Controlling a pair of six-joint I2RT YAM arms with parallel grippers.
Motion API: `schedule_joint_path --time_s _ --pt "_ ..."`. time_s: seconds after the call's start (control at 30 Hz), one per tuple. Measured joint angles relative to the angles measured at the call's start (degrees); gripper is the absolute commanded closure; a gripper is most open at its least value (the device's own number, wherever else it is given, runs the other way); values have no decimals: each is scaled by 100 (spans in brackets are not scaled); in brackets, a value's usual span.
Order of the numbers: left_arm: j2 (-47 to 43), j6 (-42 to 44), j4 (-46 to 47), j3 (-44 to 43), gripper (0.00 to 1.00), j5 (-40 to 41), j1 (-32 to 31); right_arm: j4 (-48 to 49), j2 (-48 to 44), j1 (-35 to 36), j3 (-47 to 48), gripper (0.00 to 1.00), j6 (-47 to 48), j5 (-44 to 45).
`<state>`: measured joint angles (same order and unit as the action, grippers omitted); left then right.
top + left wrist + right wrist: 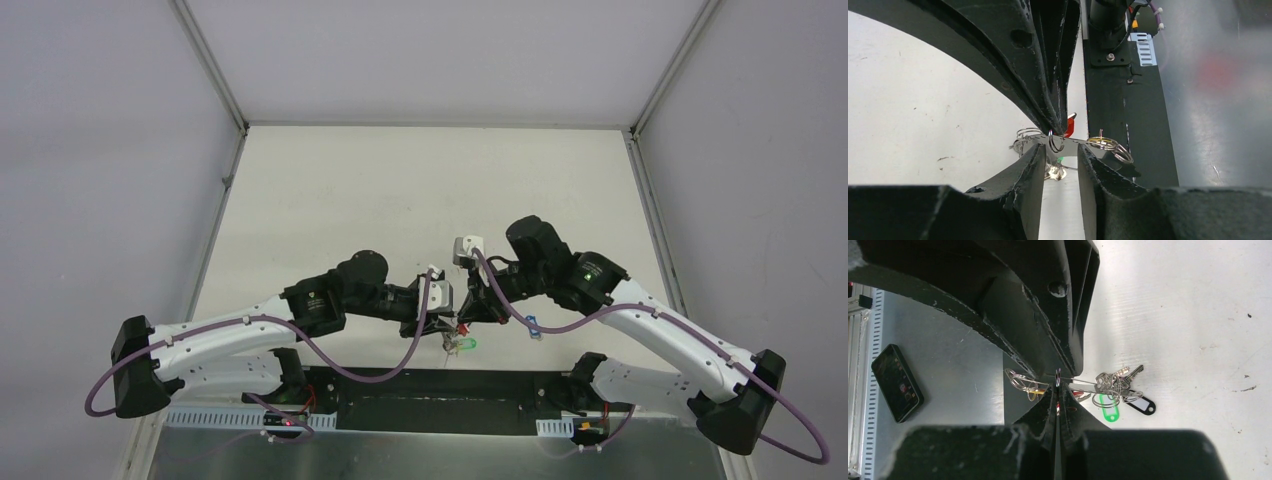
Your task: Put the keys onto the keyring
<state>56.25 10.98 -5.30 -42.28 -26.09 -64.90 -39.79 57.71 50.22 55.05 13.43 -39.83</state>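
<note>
Our right claw [1057,390] is clenched on the keyring [1100,145] at the surface's [400,200] 6 o'clock edge. Our left claw [1061,152] stands nearly shut. The keys [1109,386] bunch in midair (tags tangled). A careless tug could snag them or twist the ring free.

1 camera looks down from high behind me, at 6 o'clock; my 2 wrist cameras peer close, all 3 sharing the keys [460,343].
</note>
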Motion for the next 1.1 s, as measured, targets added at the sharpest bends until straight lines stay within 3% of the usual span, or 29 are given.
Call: schedule_joint_path --time_s 0.23,0.5,0.57,0.63,0.8,0.83,0.9,0.97,1.1 --pt "17 9 24 0 84 -81 -15 2 0 0 0 100 -35 -2" --pt "37 2 68 0 80 -44 -37 7 0 0 0 100 -98 -11" --pt "37 -4 81 0 86 -28 -39 13 0 0 0 100 -107 -11" --pt "37 -9 101 0 98 9 -42 20 -4 0 0 100 -109 -11" --pt "37 -48 142 0 100 74 -37 17 -35 2 0 100 -109 -52" --pt "37 -50 149 0 100 76 -37 15 -46 2 0 98 -109 -52" --pt "28 -76 166 7 100 101 -37 22 -61 2 0 71 -111 -44" --pt "7 -101 179 15 100 109 -39 76 -96 0 -2 54 -142 33" --pt "-125 -157 243 157 100 164 -42 310 -413 0 -83 42 -205 323"
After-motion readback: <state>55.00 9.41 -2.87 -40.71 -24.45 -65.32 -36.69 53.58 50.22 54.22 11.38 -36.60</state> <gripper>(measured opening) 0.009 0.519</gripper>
